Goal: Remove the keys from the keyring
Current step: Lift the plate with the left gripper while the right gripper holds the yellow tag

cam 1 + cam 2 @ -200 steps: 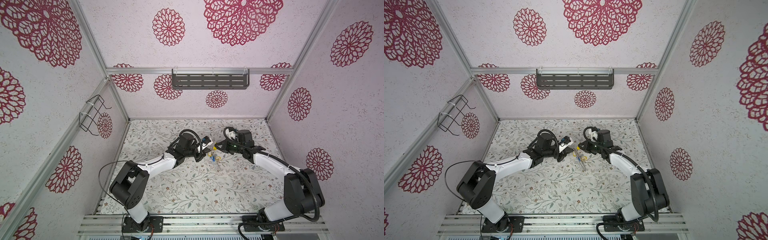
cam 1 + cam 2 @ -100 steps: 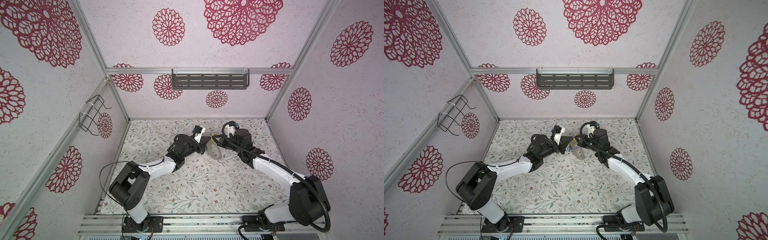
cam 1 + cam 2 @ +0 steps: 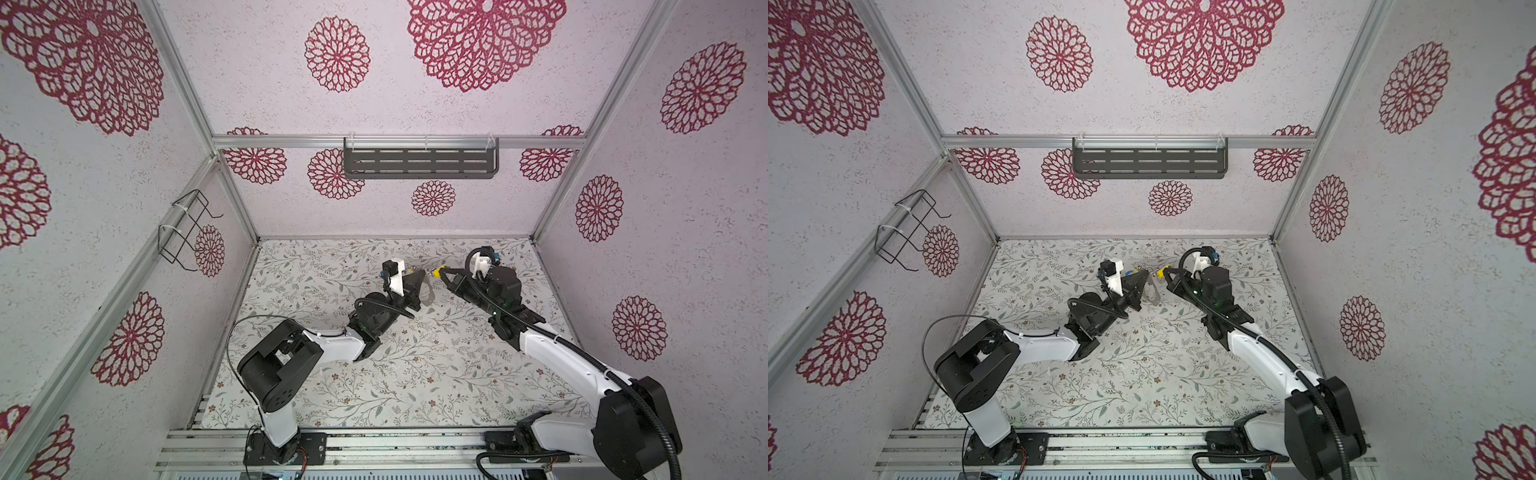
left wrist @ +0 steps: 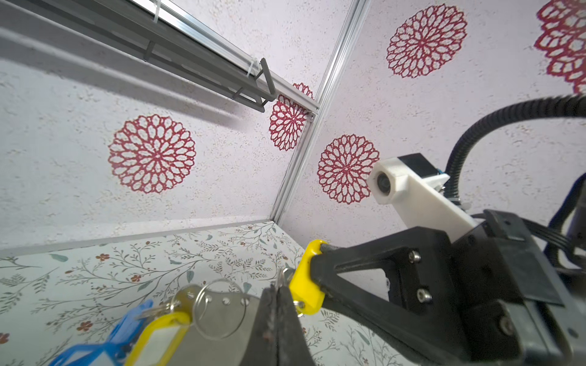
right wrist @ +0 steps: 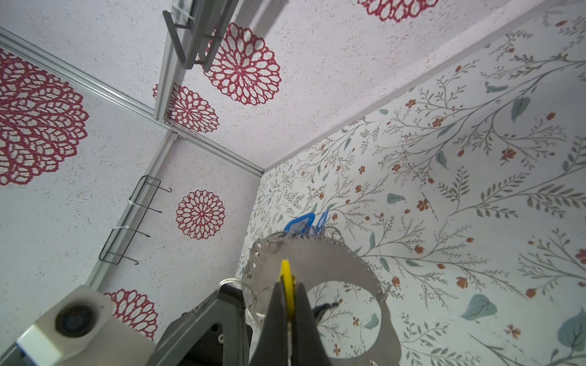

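Above the middle of the table, my left gripper [image 3: 419, 283] [image 4: 277, 290] is shut on the rim of the keyring [image 3: 429, 294] [image 4: 223, 320], a flat grey ring with small holes along its edge. Blue keys [image 4: 125, 326] and a yellow key [image 4: 158, 332] hang from it by wire loops. My right gripper [image 3: 443, 275] [image 5: 287, 286] is shut on another yellow key [image 3: 436, 272] [image 5: 285, 272] [image 4: 306, 285], held just beside the left jaws. I cannot tell whether its loop still links to the keyring [image 5: 320, 258]. Both top views show the pair raised off the table.
A floral-patterned table [image 3: 415, 374] fills the booth floor. A dark slotted shelf [image 3: 419, 164] hangs on the back wall and a black wire rack [image 3: 187, 230] on the left wall. Aluminium rails [image 3: 374, 449] run along the front edge.
Both grippers have lifted the keyring and keys off the table. Since half a second ago the right gripper has drawn to the right with its yellow key, away from the ring.
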You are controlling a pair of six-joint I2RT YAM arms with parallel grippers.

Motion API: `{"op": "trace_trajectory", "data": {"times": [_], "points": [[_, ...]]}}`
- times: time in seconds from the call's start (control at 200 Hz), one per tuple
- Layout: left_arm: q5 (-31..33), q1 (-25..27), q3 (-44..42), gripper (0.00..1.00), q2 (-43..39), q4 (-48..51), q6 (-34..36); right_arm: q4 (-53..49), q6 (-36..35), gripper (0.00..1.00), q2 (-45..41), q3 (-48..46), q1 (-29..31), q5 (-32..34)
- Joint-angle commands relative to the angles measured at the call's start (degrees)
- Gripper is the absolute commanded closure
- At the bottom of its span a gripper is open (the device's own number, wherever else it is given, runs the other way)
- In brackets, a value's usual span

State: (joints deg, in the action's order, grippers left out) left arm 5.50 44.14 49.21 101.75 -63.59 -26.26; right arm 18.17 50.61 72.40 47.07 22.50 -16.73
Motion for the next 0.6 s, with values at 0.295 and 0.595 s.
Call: {"op": "trace_trajectory", "data": {"times": [0.295,0.595], "points": [[-5.14,-4.59,-0.44,1.00,-0.07,-12.96,-7.22,-12.16,-9.56,1.00,3.22,5.76,-4.47,-2.31],[-8.84,-4.61,-0.41,1.00,1.78,-12.82,-7.28,-8.05,-6.21,1.00,5.88,1.98,-2.89,-7.91]]}}
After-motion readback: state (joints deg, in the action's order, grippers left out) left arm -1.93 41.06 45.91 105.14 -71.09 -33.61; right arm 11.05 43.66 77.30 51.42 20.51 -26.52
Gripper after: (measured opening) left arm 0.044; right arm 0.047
